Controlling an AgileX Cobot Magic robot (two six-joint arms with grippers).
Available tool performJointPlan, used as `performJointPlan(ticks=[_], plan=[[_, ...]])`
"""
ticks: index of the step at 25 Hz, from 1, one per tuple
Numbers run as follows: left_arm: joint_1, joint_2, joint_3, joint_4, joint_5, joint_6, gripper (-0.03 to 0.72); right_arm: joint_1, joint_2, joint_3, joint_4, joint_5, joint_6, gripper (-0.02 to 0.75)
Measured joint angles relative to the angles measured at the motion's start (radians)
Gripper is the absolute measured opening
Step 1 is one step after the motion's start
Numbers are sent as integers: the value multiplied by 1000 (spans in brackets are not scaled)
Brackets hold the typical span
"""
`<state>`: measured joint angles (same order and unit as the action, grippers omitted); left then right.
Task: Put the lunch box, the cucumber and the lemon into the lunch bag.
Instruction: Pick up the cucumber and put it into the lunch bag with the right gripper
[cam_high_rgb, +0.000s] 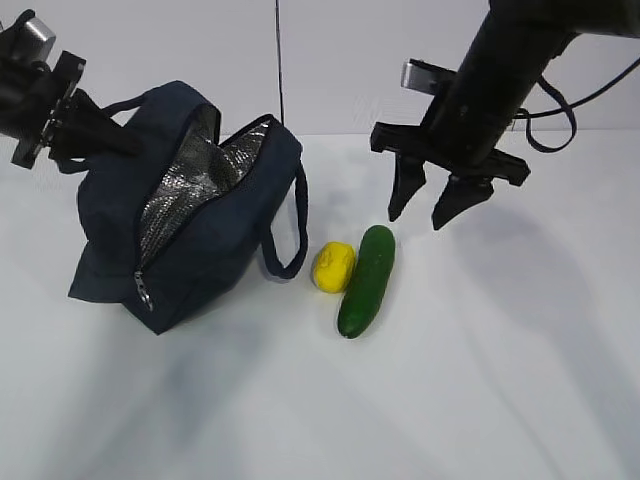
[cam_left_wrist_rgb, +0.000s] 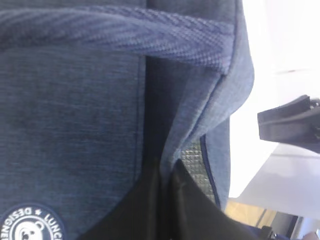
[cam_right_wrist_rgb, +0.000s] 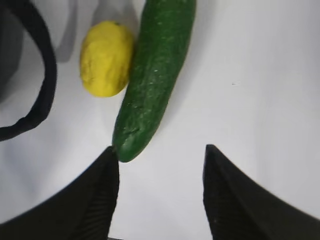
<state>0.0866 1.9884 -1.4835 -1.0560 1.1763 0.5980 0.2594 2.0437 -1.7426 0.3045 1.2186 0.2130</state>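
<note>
The navy lunch bag (cam_high_rgb: 215, 262) leans tilted on the table, its zipper open onto the silver lining. My left gripper (cam_high_rgb: 100, 135) is shut on the bag's upper rim fabric (cam_left_wrist_rgb: 75, 125), its fingers (cam_left_wrist_rgb: 185, 200) pinching the edge. The yellow lemon (cam_high_rgb: 333, 267) lies just right of the bag, touching the dark green cucumber (cam_high_rgb: 366, 280). My right gripper (cam_high_rgb: 418, 215) hangs open above the cucumber's far end. In the right wrist view the cucumber (cam_right_wrist_rgb: 155, 75) tip lies by the left finger of that gripper (cam_right_wrist_rgb: 161, 150), with the lemon (cam_right_wrist_rgb: 106, 57) beyond. The lunch box is out of view.
A loop handle (cam_high_rgb: 285, 250) of the bag hangs toward the lemon and shows as a dark strap (cam_right_wrist_rgb: 45, 75) in the right wrist view. A metal zipper pull (cam_high_rgb: 145, 292) dangles at the bag's lower front. White table surface (cam_high_rgb: 500, 380) stretches to the front and right.
</note>
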Motion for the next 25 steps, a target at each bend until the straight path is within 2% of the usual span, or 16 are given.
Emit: performJointPlan(ticks=[3,10,17,25], plan=[[5,0,0,0,0,0,-8,4,0,0,-56,0,88,403],[5,0,0,0,-2,0,-8,28,0,0,-67,-19,160,410],[5,0,0,0,-2,-2,-8,28,49,-2,-69,-47,166,515],[5,0,0,0,0,-2,-8,28,102,-4,-33,-158,172,531]])
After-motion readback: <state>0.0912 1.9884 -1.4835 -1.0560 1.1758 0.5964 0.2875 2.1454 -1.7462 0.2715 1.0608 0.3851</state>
